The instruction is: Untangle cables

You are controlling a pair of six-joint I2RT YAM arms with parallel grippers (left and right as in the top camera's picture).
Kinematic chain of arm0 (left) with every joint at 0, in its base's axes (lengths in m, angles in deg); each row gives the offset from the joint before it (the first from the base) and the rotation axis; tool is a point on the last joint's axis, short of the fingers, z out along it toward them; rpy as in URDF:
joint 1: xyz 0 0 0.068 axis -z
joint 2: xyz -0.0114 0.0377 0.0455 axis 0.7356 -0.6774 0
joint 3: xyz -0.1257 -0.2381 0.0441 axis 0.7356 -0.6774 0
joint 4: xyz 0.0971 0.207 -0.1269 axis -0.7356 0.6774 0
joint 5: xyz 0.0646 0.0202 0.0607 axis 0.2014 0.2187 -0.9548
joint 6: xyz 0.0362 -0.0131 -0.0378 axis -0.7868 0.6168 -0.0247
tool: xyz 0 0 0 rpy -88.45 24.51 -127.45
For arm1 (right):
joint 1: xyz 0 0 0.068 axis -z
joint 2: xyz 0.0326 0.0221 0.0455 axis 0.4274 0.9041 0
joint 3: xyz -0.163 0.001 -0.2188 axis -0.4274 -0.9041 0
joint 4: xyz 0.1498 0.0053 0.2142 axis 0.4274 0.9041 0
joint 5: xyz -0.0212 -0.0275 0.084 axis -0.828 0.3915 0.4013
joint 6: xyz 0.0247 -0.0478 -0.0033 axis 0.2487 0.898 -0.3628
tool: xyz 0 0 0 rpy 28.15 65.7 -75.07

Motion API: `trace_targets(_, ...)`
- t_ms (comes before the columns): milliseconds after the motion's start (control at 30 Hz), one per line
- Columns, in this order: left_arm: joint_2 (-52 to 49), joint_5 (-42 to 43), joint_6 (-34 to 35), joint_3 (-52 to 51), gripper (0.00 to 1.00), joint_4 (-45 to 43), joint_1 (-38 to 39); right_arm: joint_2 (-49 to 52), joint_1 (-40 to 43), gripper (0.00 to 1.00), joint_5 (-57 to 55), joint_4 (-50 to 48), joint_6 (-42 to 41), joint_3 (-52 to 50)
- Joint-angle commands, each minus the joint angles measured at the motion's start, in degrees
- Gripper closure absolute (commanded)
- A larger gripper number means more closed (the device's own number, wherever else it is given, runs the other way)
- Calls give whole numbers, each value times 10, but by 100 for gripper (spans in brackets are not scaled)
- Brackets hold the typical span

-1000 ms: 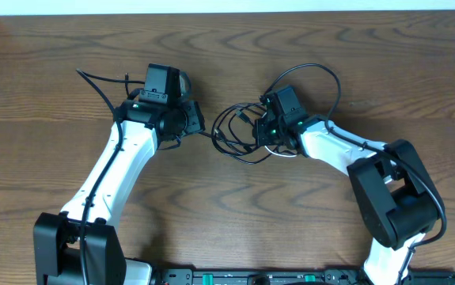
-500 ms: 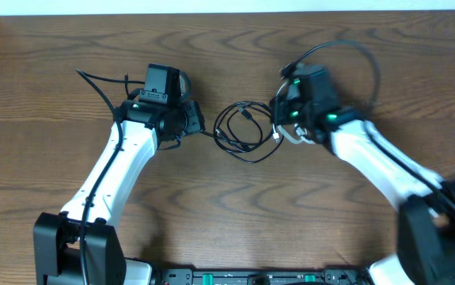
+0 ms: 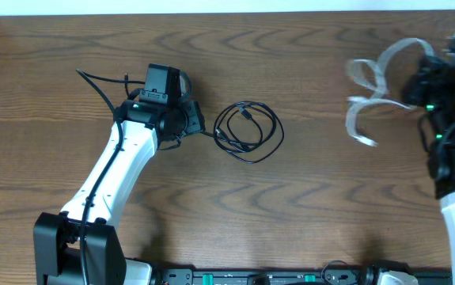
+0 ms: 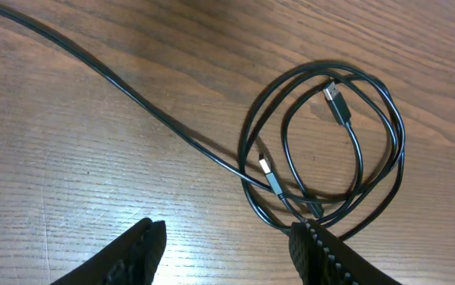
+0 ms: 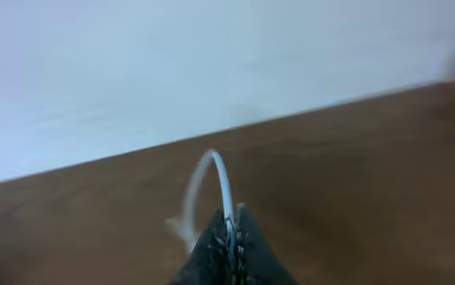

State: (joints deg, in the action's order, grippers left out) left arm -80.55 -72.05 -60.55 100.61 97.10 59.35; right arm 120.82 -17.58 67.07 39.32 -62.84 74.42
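**Two cables apart**

Left hand (image 4: pixel 227 237) is spread at the edge of the black cable (image 4: pixel 330 150), which lies coiled mid-table. Right hand (image 5: pixel 231 237) pinches the white cable (image 3: pixel 365 111), blurred, well apart at the far right.

Two cables: one black cable (image 3: pixel 247 131) mid-table, one white cable (image 3: pixel 365 103) far right. Two grippers: left gripper (image 4: pixel 225 229), right gripper (image 5: pixel 231 220). One table (image 3: pixel 306 214).
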Motion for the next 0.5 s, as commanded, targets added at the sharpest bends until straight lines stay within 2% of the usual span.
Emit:
trace_targets(0, 4, -2, -9, 3, 44, 2, 0, 17, 67, 99, -56, 0, 10, 1)
trace_targets(133, 4, -2, -9, 3, 44, 2, 0, 44, 104, 99, -43, 4, 10, 1)
trace_targets(467, 4, -2, -9, 3, 44, 9, 0, 124, 115, 99, -54, 16, 30, 1)
